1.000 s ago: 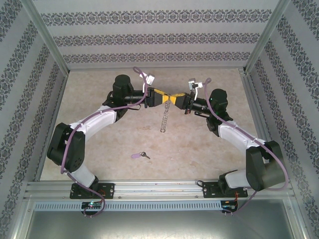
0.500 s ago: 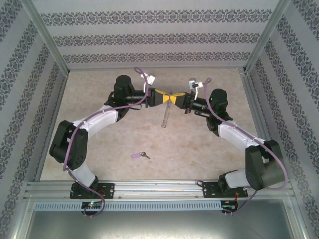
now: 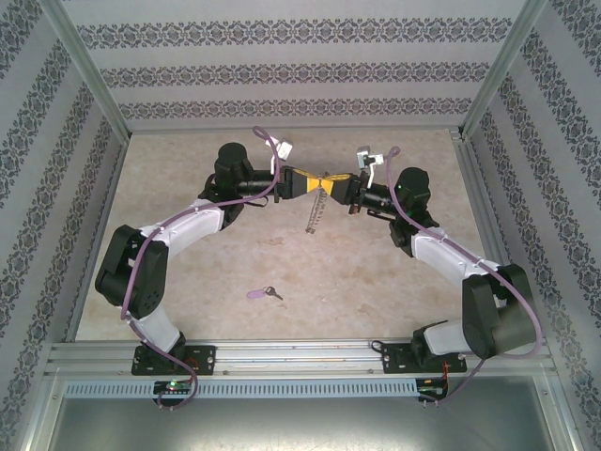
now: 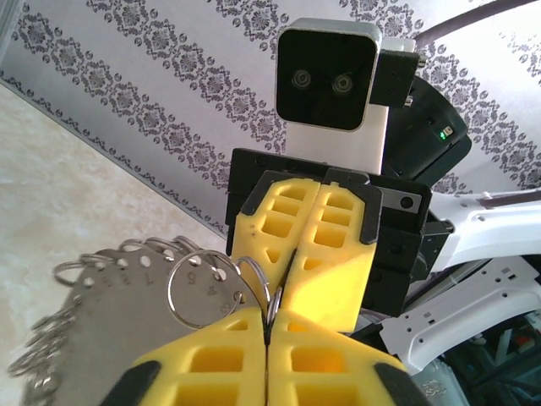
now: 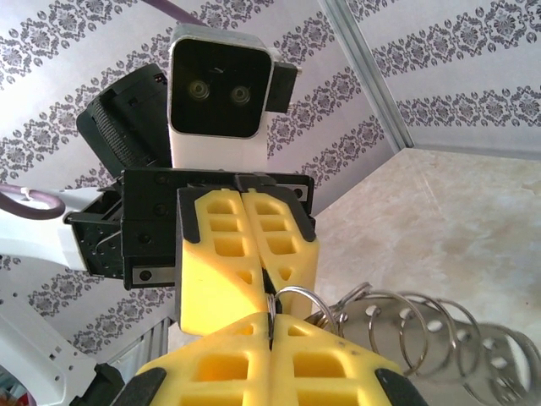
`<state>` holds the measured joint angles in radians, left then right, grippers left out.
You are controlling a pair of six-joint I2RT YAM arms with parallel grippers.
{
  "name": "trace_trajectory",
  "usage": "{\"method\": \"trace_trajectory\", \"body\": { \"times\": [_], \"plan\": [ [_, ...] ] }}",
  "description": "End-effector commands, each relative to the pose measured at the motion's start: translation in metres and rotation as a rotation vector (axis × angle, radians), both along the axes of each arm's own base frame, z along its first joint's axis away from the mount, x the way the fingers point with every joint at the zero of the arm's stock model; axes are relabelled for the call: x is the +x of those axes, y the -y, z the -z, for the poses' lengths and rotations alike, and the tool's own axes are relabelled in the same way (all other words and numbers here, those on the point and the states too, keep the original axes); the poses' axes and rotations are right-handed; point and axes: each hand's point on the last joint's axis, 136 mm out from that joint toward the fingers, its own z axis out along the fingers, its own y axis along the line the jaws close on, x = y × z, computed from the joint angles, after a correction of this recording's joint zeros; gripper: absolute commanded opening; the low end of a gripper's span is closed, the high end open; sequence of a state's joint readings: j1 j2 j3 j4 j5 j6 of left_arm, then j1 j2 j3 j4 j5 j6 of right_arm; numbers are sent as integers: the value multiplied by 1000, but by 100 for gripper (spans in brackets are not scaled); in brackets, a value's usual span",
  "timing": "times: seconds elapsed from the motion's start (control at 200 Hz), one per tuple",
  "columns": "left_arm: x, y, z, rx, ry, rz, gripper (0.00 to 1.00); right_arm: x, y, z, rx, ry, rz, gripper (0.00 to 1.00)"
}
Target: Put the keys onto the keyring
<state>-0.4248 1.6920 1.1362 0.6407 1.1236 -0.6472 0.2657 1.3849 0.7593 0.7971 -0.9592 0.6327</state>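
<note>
The keyring [image 3: 315, 211] is a silvery numbered metal strip [image 4: 127, 292] carrying several split rings, and it hangs above the table between the two arms. My left gripper [image 3: 319, 181] and right gripper [image 3: 331, 182] meet tip to tip at its top end. In the left wrist view my left gripper [image 4: 269, 320] is shut on one split ring. The right wrist view shows my right gripper [image 5: 270, 320] shut on a ring too, with the strip [image 5: 499, 364] trailing off to the right. The key [image 3: 263, 294], lilac head and short dark blade, lies on the table nearer the front, apart from both grippers.
The beige table [image 3: 376, 282] is fenced by patterned walls [image 3: 300, 75] on three sides and an aluminium rail [image 3: 300, 355] at the front, where both arm bases are bolted. Purple cables loop over each arm.
My left gripper has shut on a split ring. The lower end of the hanging keyring has shifted slightly toward the back wall. The key has stayed put.
</note>
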Motion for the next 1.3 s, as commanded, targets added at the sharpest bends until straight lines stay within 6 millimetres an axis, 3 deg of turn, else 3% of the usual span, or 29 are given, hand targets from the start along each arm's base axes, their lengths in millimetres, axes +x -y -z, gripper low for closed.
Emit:
{"method": "trace_trajectory", "body": {
  "times": [0.0,0.315,0.555,0.779,1.004,1.299],
  "plan": [
    [-7,4,-8,-11,65,34,1,7,7,-19,25,58,26,0],
    [-7,3,-3,72,129,34,0,-5,38,-22,24,25,124,25],
    [-8,-1,5,179,223,22,0,-12,49,1,-26,-59,196,38],
    [-14,-11,-1,262,421,-17,0,-14,47,14,-18,-126,183,40],
    [-16,-16,-2,310,566,-23,0,-22,30,20,-26,-148,129,40],
    [-16,-14,-1,325,598,-4,0,-22,8,26,-36,-165,79,40]
  ]
}}
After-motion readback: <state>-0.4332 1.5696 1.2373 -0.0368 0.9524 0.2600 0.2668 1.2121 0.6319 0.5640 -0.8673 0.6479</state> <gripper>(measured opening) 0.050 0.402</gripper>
